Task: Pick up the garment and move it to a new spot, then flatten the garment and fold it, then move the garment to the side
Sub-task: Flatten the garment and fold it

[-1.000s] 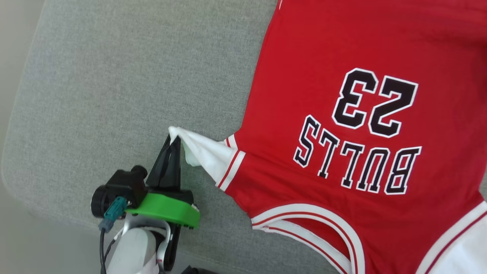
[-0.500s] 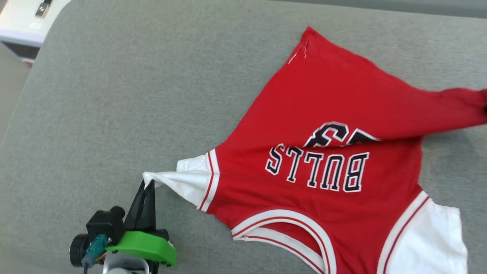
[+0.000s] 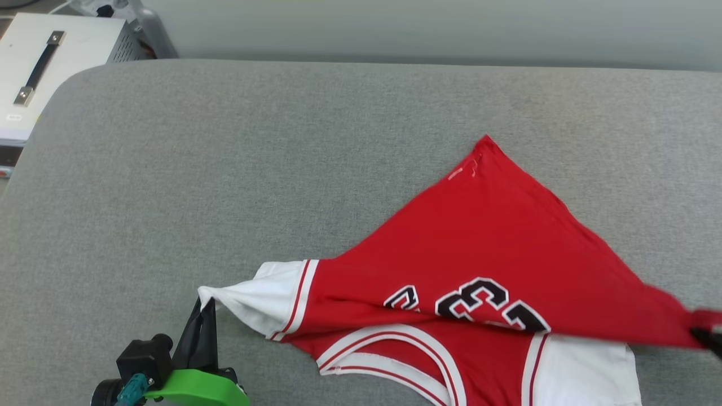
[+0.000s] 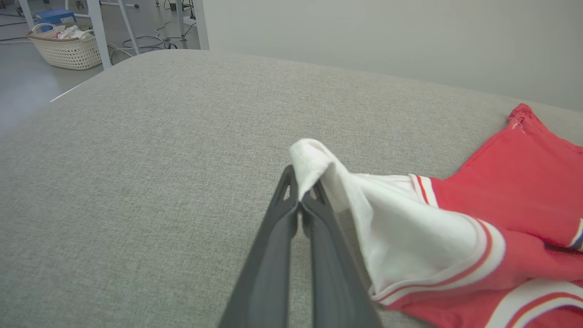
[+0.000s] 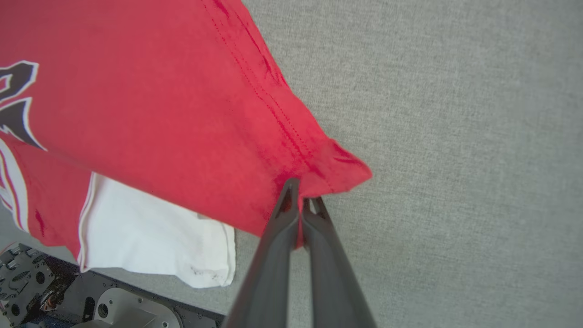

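A: Where is the shirt (image 3: 496, 242)?

B: On the grey bench (image 3: 225, 169), at the robot's near right, collar nearest the robot. It isn't flat. The red body is doubled over itself and covers part of the black numerals.

A: What's holding it?

B: Both arms. The left end effector (image 4: 300, 200) is clamped on the tip of a white sleeve (image 4: 387, 214), its fingers pressed together with cloth between them. The right end effector (image 5: 300, 205) pinches a red hem corner (image 5: 337, 168) the same way.

A: Why those two spots?

B: I'd say because they're far apart on the cloth. A grip at each end puts a line of tension through soft fabric, so it spreads instead of bunching. You can see it: the sleeve is drawn into a cone toward the left fingers, and the red panel runs taut to the right one. The other hem corner lies loose, farther out on the bench.

A: And the second sleeve (image 3: 581, 366)?

B: It's lying flat near the robot's edge, under the red.

A: What's the surface like?

B: Matte woven fabric that looks padded, with rounded corners. It probably has some drag on cloth.

A: And the room?

B: There's a plain pale wall (image 4: 387, 36) behind. A white box (image 3: 73, 51) with a dark handle sits past the far left corner. The left wrist view shows a woven basket (image 4: 68, 52) on a grey floor (image 4: 27, 86), beside white frame legs and cables.
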Controlling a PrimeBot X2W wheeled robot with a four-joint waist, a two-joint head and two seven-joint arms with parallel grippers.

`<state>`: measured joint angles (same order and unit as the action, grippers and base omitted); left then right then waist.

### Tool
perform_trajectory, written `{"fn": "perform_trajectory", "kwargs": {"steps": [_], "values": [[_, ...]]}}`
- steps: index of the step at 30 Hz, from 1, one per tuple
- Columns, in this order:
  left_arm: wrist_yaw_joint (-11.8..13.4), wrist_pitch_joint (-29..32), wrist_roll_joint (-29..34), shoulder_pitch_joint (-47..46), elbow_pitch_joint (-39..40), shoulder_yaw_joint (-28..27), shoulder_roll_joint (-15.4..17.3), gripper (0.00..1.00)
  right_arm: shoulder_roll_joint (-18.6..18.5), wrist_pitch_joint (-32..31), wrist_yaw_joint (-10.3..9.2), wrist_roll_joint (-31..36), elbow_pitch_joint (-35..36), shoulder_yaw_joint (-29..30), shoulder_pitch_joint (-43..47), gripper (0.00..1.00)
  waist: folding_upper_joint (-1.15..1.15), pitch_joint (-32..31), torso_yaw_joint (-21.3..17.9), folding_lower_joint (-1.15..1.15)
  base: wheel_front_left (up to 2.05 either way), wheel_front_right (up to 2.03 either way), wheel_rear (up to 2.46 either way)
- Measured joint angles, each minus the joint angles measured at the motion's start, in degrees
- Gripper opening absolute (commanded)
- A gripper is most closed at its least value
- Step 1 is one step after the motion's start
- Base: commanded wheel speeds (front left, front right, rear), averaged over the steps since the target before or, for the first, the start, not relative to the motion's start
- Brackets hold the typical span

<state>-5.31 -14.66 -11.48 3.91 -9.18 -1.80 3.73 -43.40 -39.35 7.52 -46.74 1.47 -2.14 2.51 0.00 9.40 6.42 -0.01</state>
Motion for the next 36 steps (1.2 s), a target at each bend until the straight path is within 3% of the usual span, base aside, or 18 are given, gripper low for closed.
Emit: {"fn": "perform_trajectory", "kwargs": {"steps": [7, 12, 13, 14, 23, 27, 32, 36], "values": [[-0.34, 0.00, 0.00, 0.24, -0.33, -0.20, -0.02, 0.00, 5.36, -1.69, 0.00, 0.89, 0.88, 1.41, 11.95, 0.00, 0.00, -1.19, -0.83, 0.00, 0.00, 0.00, 0.00], [-0.49, 0.00, 0.01, 0.24, -0.59, -0.23, -0.05, 0.00, 7.76, -1.44, 0.00, 2.46, 0.88, 1.20, 13.33, 0.00, 0.00, -1.04, -0.89, 0.00, 0.00, 0.00, 0.00], [-0.49, 0.00, 0.01, 0.24, -0.65, -0.23, -0.08, 0.00, 7.97, -1.14, 0.00, 2.69, 1.04, 1.57, 13.19, 0.41, 0.00, -1.07, -0.94, 0.00, 0.00, 0.00, 0.00], [-0.49, 0.00, 0.03, 0.24, -0.70, -0.26, -0.08, 0.00, 8.11, -0.58, 0.00, 3.03, 1.35, 2.05, 12.90, 1.00, 0.00, -1.14, -0.98, 0.00, 0.00, 0.00, 0.00], [-0.53, 0.00, 0.52, 0.24, -0.62, -0.05, -0.13, 0.00, 7.82, 5.53, 0.00, 5.30, 6.34, 7.21, 4.98, 1.00, 0.00, -1.67, -0.45, 0.00, 0.00, 0.00, 0.00], [-0.58, 0.00, 1.21, -0.12, -0.14, 1.19, -0.21, 0.00, 6.36, 7.23, 0.00, 7.34, 9.61, 7.06, -5.88, 1.00, 0.00, -0.63, 0.83, 0.00, 0.00, 0.00, 0.00], [-1.01, 0.00, 1.40, -1.92, 0.34, 2.18, -0.30, 0.00, 5.21, 3.69, 0.00, 8.27, 9.87, 0.93, -17.66, 1.00, 0.00, 1.13, 2.22, 0.00, 0.00, 0.00, 0.00], [-1.08, 0.00, 1.42, -3.67, 0.62, 3.37, -0.37, 0.00, 2.63, -0.54, 0.00, 8.32, 7.13, -8.10, -26.82, 1.00, 0.00, 2.96, 3.40, 0.00, 0.00, 0.00, 0.00]]}}
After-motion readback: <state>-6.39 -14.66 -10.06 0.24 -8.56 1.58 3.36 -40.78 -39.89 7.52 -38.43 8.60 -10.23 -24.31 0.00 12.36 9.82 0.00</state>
